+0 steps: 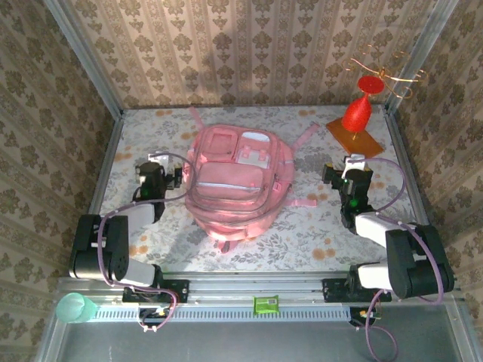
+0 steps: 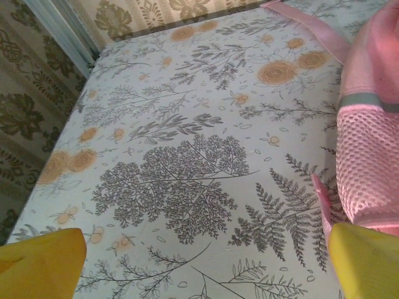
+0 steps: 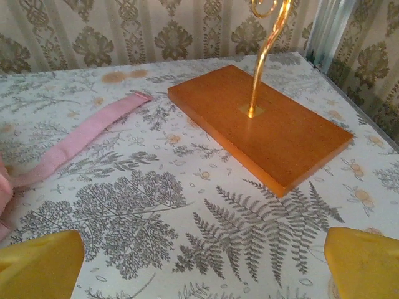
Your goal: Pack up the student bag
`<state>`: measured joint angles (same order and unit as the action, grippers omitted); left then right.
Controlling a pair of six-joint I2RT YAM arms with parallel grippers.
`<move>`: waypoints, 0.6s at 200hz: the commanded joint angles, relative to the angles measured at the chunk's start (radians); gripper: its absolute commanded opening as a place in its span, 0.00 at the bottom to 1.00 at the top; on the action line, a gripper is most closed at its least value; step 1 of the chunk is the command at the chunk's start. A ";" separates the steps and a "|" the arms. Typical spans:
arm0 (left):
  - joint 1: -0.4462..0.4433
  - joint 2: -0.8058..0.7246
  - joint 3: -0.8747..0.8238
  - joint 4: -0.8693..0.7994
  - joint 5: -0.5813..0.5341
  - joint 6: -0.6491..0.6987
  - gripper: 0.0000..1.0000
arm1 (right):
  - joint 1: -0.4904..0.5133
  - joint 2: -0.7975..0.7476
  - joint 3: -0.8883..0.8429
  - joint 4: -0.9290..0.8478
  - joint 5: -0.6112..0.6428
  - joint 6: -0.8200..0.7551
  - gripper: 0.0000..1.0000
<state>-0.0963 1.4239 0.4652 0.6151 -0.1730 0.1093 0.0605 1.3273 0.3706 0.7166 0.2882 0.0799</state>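
Centrally, student bag (image 1: 232,181) flat on table (image 1: 302,234), pockets zipped.

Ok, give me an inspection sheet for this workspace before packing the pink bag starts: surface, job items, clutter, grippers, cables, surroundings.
Surface: floral-print cloth covers the table, lying flat.
Job's things: student bag lies front up at the centre, pockets look zipped; a pink strap trails out to the right.
Clutter: wooden base with gold wire stand and red ornament at the far right; teal cup and small green item by the near rail.
Grippers: left gripper open, empty, beside the bag's left side; right gripper open, empty, facing the wooden base.
Cables: purple cables loop along both arms.
Surroundings: patterned wallpaper walls, metal frame posts.
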 commanded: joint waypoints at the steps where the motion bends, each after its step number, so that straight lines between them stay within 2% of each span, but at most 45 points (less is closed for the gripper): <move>1: 0.059 0.034 -0.072 0.215 0.097 -0.056 1.00 | -0.011 0.095 -0.031 0.170 -0.037 -0.017 1.00; 19: 0.077 0.145 -0.090 0.362 0.110 -0.059 1.00 | -0.012 0.200 -0.034 0.268 -0.069 -0.027 1.00; 30: 0.077 0.111 -0.062 0.239 0.134 -0.066 1.00 | -0.013 0.204 -0.021 0.250 -0.074 -0.028 1.00; 42: 0.076 0.134 -0.068 0.293 0.140 -0.053 1.00 | -0.025 0.202 0.026 0.156 -0.067 -0.009 1.00; 48: 0.076 0.121 -0.062 0.257 0.141 -0.058 1.00 | -0.024 0.205 0.027 0.162 -0.065 -0.011 1.00; 120: 0.073 0.127 -0.068 0.281 0.135 -0.054 1.00 | -0.024 0.200 0.023 0.162 -0.064 -0.013 1.00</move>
<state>-0.0208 1.5604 0.3882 0.8661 -0.0517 0.0731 0.0418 1.5326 0.3733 0.8577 0.2302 0.0738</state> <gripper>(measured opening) 0.999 0.999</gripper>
